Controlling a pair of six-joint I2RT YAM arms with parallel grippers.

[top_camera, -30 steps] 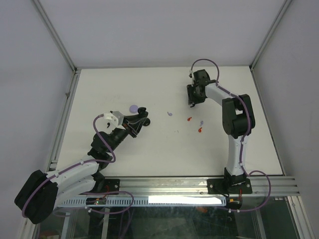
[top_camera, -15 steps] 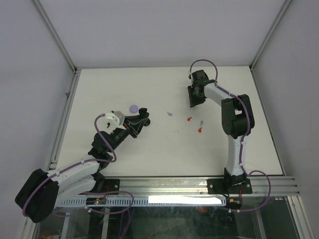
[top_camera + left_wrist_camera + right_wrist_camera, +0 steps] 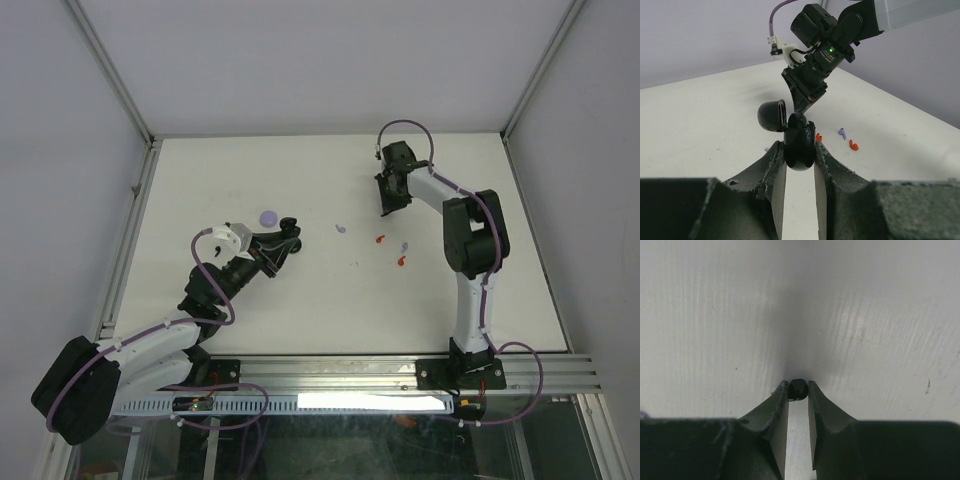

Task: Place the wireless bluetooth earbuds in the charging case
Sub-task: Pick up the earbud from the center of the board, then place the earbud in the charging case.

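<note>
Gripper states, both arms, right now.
Left gripper: closed on the open black charging case.
Right gripper: closed on a small black earbud.

No text, label, brand or number can be read in any of the views. Any marks there may be are too small or blurred to make out.

top camera looks down from high above the near edge, taking in the whole table (image 3: 300, 180). left wrist camera sits low, facing across the table past its case (image 3: 799, 145) toward the right arm (image 3: 825, 50); both views share 2 red buds (image 3: 400, 262). right wrist camera points down, very near the table, at a black bud (image 3: 798, 388).
</note>
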